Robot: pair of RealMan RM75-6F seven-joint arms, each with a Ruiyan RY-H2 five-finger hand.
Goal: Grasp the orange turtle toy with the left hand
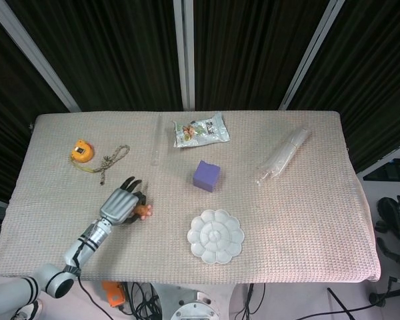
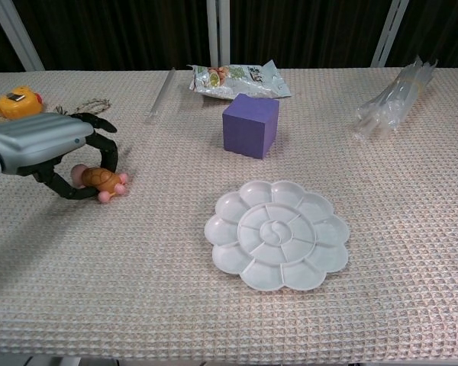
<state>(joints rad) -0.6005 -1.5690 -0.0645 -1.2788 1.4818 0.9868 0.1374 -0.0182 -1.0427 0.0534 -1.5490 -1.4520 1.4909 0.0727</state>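
Note:
The orange turtle toy (image 1: pixel 143 212) (image 2: pixel 101 180), with pink feet, lies on the beige cloth at the front left of the table. My left hand (image 1: pixel 120 205) (image 2: pixel 38 145) comes in from the left and covers it. The dark fingers (image 2: pixel 99 133) arch over the shell and the thumb curls under its near side, so the hand holds the turtle between them. In the head view only the toy's right edge shows past the hand. My right hand appears only at the far right edge of the head view.
A purple cube (image 1: pixel 207 175) (image 2: pixel 249 125) stands mid-table, with a white flower-shaped palette (image 1: pixel 216 236) (image 2: pixel 276 233) in front of it. A snack bag (image 1: pixel 200 130) lies at the back, a yellow tape measure (image 1: pixel 82 151) with a cord at the far left, and clear plastic sleeves (image 1: pixel 283 155) at the right.

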